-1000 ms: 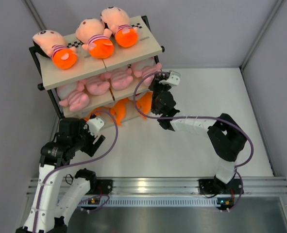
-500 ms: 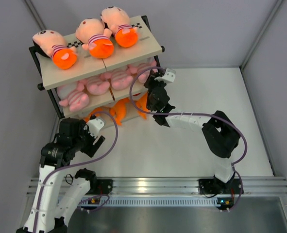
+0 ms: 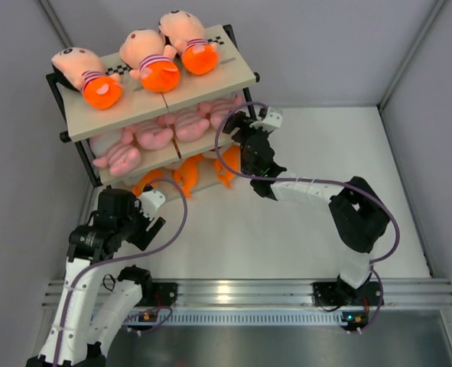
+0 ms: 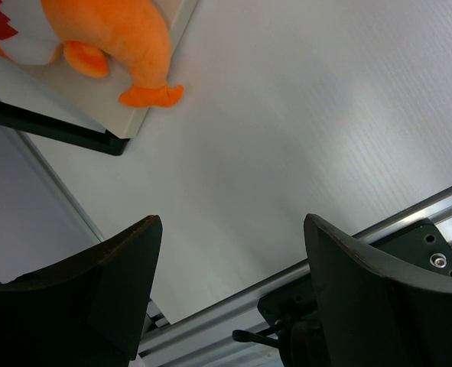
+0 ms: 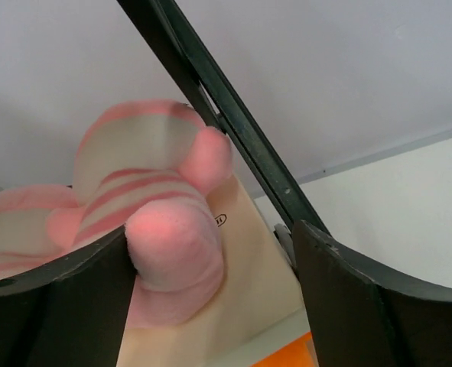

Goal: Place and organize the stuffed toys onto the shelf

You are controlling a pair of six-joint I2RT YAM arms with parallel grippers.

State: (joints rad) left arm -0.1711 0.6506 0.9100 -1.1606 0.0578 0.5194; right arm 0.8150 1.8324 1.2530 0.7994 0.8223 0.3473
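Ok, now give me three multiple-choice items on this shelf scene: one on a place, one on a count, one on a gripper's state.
1. The peach-headed dolls lie on which board of the shelf?
A) top
B) middle
C) bottom

2. How many of these dolls are there?
A) two
B) three
C) five

3. The left gripper is:
A) open and empty
B) shut on a doll
C) shut on the shelf's frame

Answers:
1 A, the top view shows them on the uppermost board.
2 B, three orange bottoms show in a row there.
3 A, its wrist view shows the jaws apart with only the table between them.
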